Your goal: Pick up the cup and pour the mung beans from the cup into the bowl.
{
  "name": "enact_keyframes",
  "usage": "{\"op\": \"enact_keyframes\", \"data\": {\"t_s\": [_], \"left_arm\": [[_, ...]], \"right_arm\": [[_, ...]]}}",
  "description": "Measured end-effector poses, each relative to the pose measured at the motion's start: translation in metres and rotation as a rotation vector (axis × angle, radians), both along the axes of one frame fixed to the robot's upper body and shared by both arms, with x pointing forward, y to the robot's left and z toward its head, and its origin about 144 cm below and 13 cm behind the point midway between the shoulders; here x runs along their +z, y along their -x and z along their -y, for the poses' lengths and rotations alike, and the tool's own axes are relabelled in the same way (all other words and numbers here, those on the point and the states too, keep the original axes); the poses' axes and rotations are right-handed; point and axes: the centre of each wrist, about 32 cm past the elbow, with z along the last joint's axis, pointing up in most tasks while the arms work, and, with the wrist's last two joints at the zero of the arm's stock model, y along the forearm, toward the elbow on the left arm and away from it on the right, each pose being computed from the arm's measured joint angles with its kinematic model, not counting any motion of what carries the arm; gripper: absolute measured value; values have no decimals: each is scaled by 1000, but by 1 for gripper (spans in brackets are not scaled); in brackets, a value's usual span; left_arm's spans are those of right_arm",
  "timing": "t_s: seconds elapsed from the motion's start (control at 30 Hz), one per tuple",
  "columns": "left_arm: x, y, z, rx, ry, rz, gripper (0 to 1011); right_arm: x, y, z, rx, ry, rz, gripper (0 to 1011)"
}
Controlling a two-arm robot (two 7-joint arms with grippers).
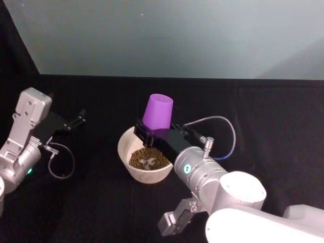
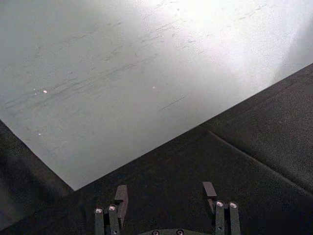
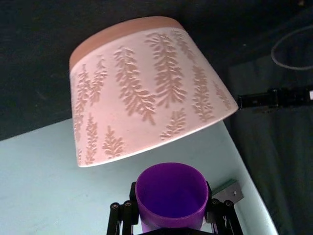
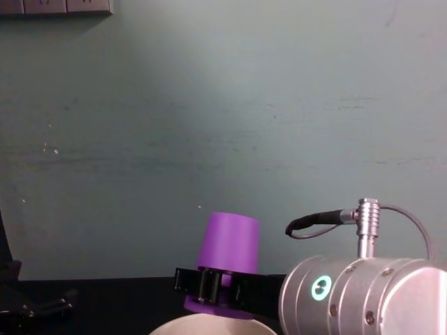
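Right gripper, frame centre, clamped on purple cup, upside down, mouth just above bowl holding mung beans; left gripper spread, empty, mid-left.

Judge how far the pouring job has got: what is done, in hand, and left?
Done: the mung beans lie heaped in the bowl, and the cup, inverted over it, looks empty inside. In hand: the right gripper grips the cup near its rim. Left: apparently just righting and setting the cup down. The left gripper sits open at the left.
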Motion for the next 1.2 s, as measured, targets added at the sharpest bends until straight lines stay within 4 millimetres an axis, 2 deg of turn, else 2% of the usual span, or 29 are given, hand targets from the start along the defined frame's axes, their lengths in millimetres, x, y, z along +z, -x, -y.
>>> {"op": "enact_keyframes", "data": {"t_s": [0.33,0.47,0.57,0.6,0.67,0.7,0.73,0.8,0.9,0.97,1.0,1.03,1.2], "left_arm": [[0,0,0,0,0,0,1000],[0,0,0,0,0,0,1000],[0,0,0,0,0,0,1000],[0,0,0,0,0,0,1000],[0,0,0,0,0,0,1000],[0,0,0,0,0,0,1000],[0,0,0,0,0,0,1000],[0,0,0,0,0,0,1000],[0,0,0,0,0,0,1000],[0,0,0,0,0,0,1000],[0,0,0,0,0,0,1000],[0,0,0,0,0,0,1000],[0,0,0,0,0,0,1000]], "right_arm": [[2,1,1,-10,10,17,731],[7,0,4,-28,-87,-3,730],[15,-5,11,-63,-318,-80,730],[20,-7,16,-82,-457,-143,730],[24,-11,22,-100,-614,-218,730],[27,-14,28,-115,-761,-295,730],[27,-14,28,-115,-761,-295,730],[28,-22,43,-151,-1051,-437,730],[24,-28,57,-175,-1281,-539,730],[18,-33,73,-191,-1521,-629,730],[18,-33,73,-191,-1521,-629,730],[16,-35,80,-195,-1618,-661,730],[8,-38,96,-204,-1828,-724,731]]}}
